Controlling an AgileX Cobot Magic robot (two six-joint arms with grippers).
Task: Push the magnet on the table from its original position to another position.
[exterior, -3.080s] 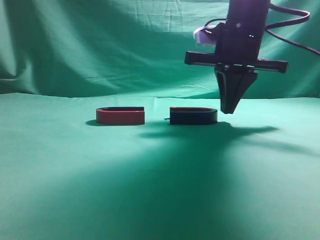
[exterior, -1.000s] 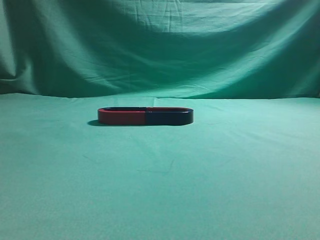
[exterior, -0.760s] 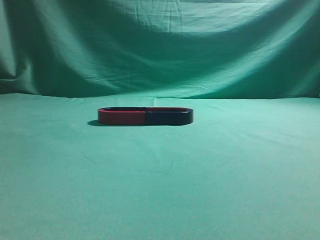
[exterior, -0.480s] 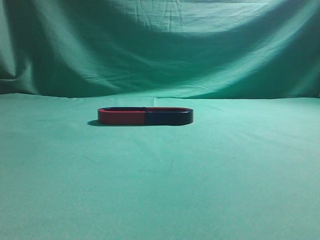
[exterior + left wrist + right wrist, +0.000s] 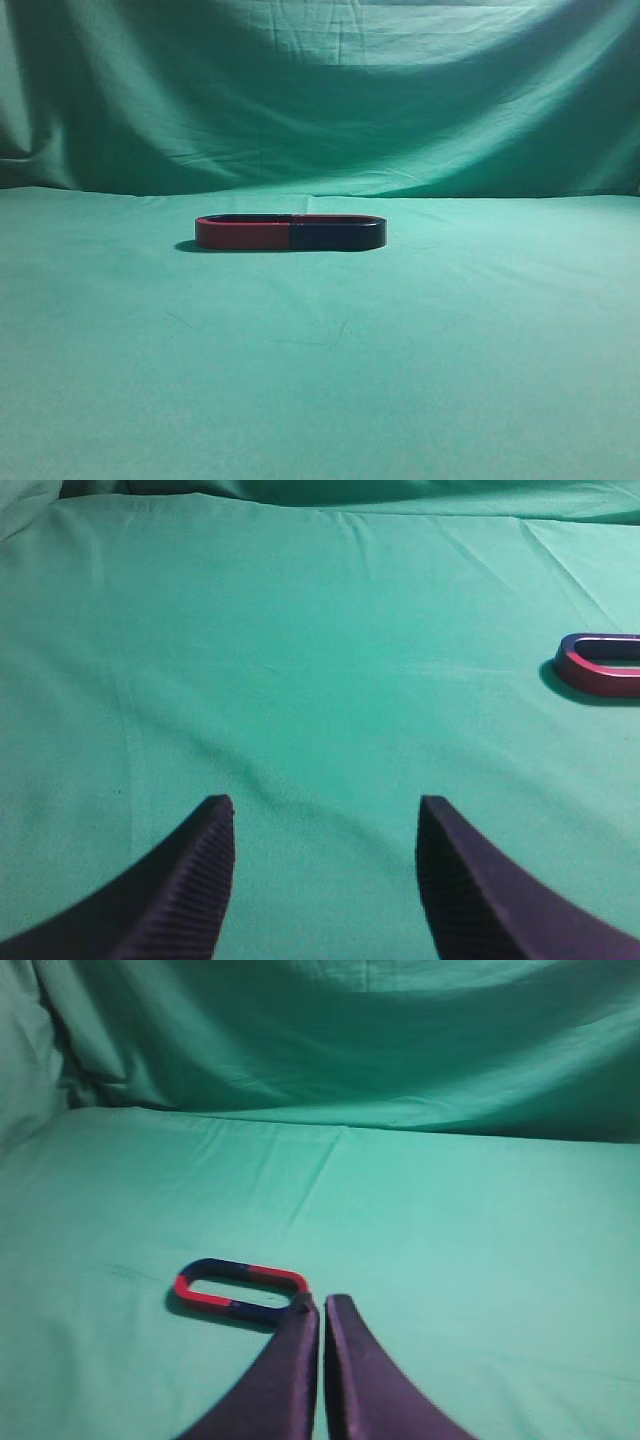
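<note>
The dark navy magnet [image 5: 338, 235] with a thin red top rim lies on the green table [image 5: 320, 380]. Its open ends are joined to the red magnet [image 5: 243, 234], and together they form one long oval. Neither gripper shows in the exterior view. In the right wrist view my right gripper [image 5: 322, 1303] is shut and empty. Its tips sit in the picture just at the near right end of the navy magnet [image 5: 255, 1308]. My left gripper [image 5: 325, 815] is open and empty over bare cloth, far to the left of the magnets.
The red magnet's rounded end shows at the right edge of the left wrist view [image 5: 600, 677] and at the far left of the oval in the right wrist view [image 5: 185, 1288]. A draped green cloth backdrop [image 5: 320, 90] rises behind the table.
About three seconds ago the navy magnet lay apart from the red one with my right gripper beside it. Now the two are joined and the gripper is out of the exterior view. Neither magnet moved in the last second.
</note>
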